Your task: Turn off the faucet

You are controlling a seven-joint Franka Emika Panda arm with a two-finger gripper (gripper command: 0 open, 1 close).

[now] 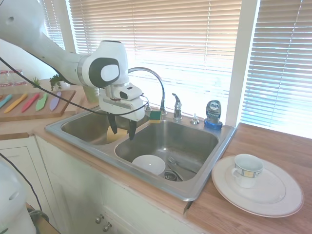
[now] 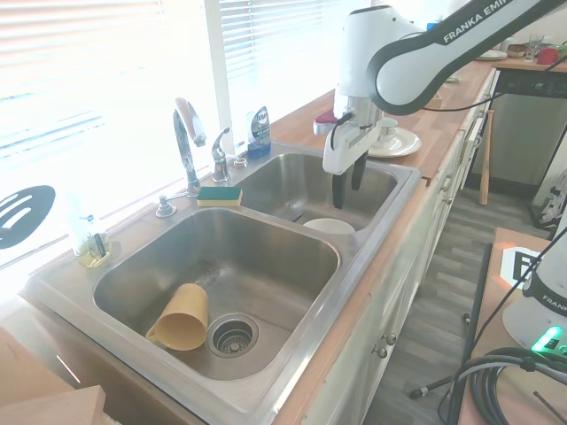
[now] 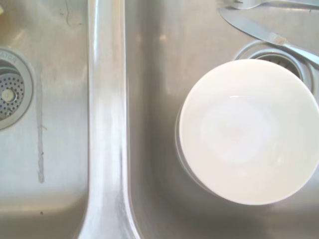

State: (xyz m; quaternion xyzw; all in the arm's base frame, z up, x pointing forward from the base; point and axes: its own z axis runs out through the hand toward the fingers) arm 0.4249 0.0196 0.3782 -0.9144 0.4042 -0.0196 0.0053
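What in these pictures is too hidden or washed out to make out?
- Water at the faucet: window glare in both exterior views hides any stream.
- Yellow cup: first exterior view, mostly behind the gripper.
- Cutlery: wrist view, cut off by the edge.
- Soap bottle label: too small.

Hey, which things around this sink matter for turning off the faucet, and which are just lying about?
For the job: faucet, its lever handle, hand.
Lying about: white bowl, sponge, soap bottle, yellow cup, mug on plate.
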